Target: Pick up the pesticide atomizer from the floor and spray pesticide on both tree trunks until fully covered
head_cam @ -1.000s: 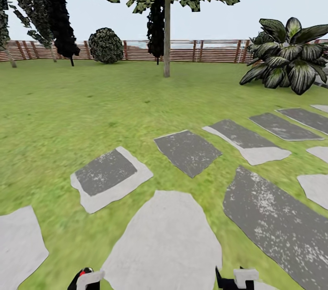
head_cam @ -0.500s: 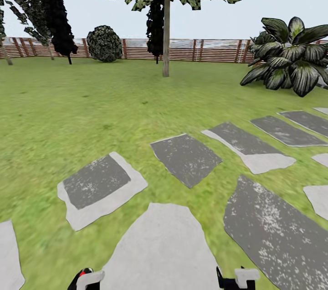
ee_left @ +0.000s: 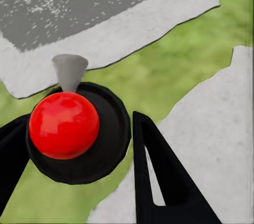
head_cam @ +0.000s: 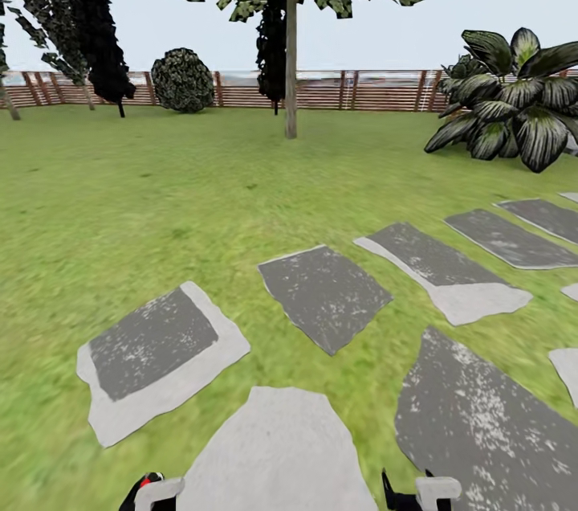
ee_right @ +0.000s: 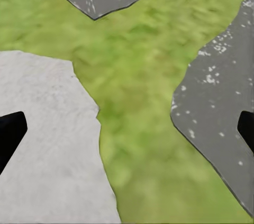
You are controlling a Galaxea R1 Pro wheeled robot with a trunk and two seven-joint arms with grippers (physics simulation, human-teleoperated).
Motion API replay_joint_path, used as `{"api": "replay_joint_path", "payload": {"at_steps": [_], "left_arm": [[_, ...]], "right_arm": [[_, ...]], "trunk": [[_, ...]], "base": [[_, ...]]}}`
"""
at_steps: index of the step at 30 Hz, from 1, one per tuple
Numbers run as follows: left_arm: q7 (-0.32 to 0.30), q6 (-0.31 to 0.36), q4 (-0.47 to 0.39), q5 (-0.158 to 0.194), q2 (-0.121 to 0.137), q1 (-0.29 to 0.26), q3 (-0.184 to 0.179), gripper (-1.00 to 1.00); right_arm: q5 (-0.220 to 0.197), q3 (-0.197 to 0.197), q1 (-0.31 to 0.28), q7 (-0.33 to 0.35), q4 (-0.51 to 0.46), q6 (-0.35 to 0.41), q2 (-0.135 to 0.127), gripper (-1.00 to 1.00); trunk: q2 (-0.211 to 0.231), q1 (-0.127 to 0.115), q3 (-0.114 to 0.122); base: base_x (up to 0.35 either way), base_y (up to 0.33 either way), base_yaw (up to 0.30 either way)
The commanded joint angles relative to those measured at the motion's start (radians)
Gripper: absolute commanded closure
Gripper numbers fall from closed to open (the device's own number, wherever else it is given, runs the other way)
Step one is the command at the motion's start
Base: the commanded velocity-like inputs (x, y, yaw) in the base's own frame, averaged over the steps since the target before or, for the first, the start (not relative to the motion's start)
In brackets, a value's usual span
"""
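Carrying the pesticide atomizer in the left gripper, the robot faces a broad lawn with a tree standing at upper centre of the head view, well apart from the robot and just in front of the slatted wooden fence. In the left wrist view the atomizer's black round top with its red ball and short grey nozzle sits between the two black fingers, so the jaws look clamped on it. In the right wrist view the right gripper has its fingertips at opposite edges of the frame with bare grass and paving between them: jaws wide apart, holding nothing.

The step in hand looks like the approach to the first trunk. Doing it well means driving straight over the stepping stones and grass toward the tree trunk, keeping it centred in the head view, and stopping near enough for the spray to reach. The grey nozzle should then be turned toward the trunk, which it does not appear to face yet. The large-leaved plant at right and the round shrub at upper left are not targets; nor are the dark conifers.
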Motion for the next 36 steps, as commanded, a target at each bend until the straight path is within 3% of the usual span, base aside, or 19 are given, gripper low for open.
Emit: {"api": "replay_joint_path", "payload": {"at_steps": [1, 36], "left_arm": [[0.003, -0.003, 0.0, -0.007, -0.001, -0.001, 0.004, 1.0], [0.003, -0.003, 0.001, -0.007, -0.001, -0.001, 0.004, 1.0]], "right_arm": [[0.0, 0.0, -0.001, 0.0, 0.001, -0.003, 0.0, -1.0], [0.002, 0.001, -0.001, 0.001, 0.003, -0.003, 0.002, -1.0]], "trunk": [[0.0, 0.0, -0.001], [0.0, 0.0, -0.001]], "base": [[0.33, -0.111, 0.0], [0.33, -0.111, 0.0]]}}
